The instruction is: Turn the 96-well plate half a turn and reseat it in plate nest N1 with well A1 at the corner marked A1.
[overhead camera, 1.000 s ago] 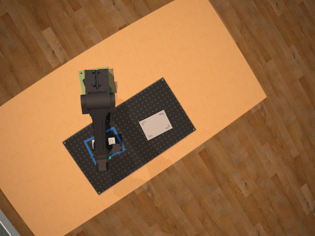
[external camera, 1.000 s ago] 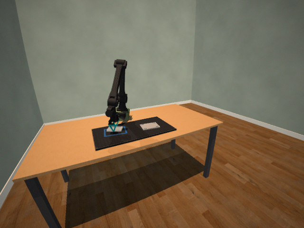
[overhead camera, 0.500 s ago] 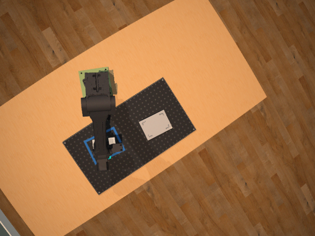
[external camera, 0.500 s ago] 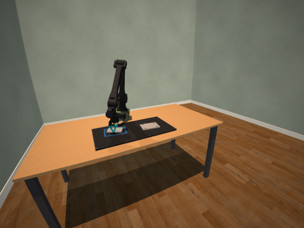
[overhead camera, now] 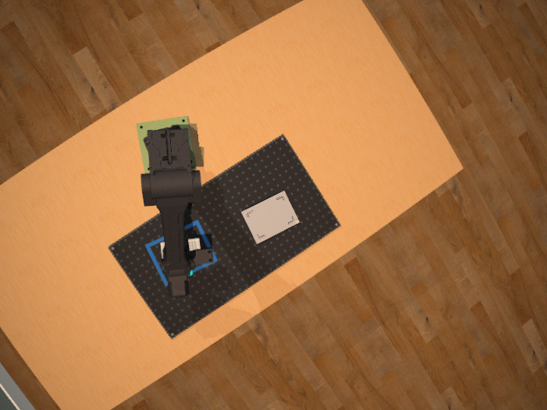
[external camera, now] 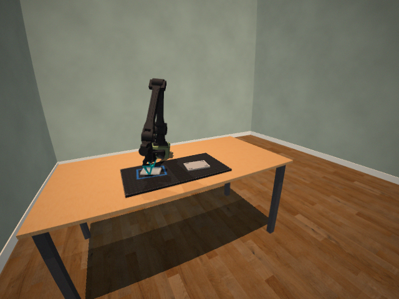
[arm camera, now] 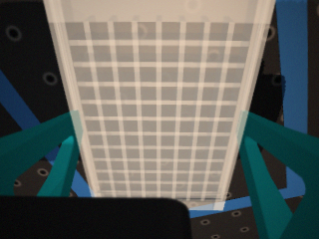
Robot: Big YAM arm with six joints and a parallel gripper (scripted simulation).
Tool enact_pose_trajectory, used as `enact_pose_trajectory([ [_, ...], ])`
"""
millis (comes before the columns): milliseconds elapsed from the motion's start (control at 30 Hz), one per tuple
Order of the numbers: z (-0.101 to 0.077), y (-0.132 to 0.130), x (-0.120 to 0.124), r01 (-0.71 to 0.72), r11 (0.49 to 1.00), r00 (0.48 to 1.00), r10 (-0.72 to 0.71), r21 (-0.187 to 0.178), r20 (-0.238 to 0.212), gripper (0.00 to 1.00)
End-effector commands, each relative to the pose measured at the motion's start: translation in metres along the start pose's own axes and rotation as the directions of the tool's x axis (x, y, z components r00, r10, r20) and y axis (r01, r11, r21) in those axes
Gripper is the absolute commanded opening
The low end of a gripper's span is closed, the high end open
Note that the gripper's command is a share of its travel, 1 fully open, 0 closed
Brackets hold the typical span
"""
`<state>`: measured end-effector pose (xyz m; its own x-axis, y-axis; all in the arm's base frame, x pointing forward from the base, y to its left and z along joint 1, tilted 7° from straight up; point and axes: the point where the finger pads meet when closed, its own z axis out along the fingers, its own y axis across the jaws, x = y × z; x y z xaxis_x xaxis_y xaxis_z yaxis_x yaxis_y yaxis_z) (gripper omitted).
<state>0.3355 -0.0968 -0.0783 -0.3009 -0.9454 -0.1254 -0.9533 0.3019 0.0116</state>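
The white 96-well plate (arm camera: 157, 107) fills the wrist view, its grid of wells facing the camera. My gripper (arm camera: 159, 119) is shut on the plate, with one teal finger pressed on each long side. The plate is over the blue taped outline B1 at the left end of the black deck; from above, my arm hides most of the plate (overhead camera: 192, 243). In the side view the plate (external camera: 154, 170) sits low inside the outline, and I cannot tell if it touches the deck. The nest N1 (overhead camera: 270, 217) is a pale rectangle with corner locators and stands empty to the right.
The black perforated deck (overhead camera: 225, 233) lies on an orange table. My arm's base (overhead camera: 170, 145) stands on a green plate behind the deck's left half. The table edge runs close along the deck's front side.
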Motion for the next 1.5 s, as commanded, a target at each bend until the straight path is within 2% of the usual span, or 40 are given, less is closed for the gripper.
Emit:
enact_pose_trajectory([
  [0, -0.006, -0.013, -0.001, 0.003, 1.0, 1.0, -0.003, 0.031, 0.002, 0.0],
  [100, -0.006, -0.013, -0.001, 0.003, 1.0, 1.0, -0.003, 0.031, 0.002, 0.0],
  [133, -0.006, -0.013, -0.001, 0.003, 1.0, 1.0, -0.003, 0.031, 0.002, 1.0],
  [800, -0.006, -0.013, -0.001, 0.003, 1.0, 1.0, -0.003, 0.031, 0.002, 1.0],
  [867, -0.017, -0.012, -0.001, 0.004, 0.999, 1.0, -0.004, 0.034, 0.003, 1.0],
  [933, -0.017, -0.012, -0.001, 0.004, 0.999, 1.0, -0.004, 0.034, 0.003, 1.0],
  [1033, -0.032, -0.025, 0.003, 0.005, 0.998, 1.0, -0.005, 0.059, 0.001, 1.0],
  [1467, -0.066, -0.025, 0.0, 0.013, 0.998, 1.0, -0.013, 0.063, 0.0, 1.0],
])
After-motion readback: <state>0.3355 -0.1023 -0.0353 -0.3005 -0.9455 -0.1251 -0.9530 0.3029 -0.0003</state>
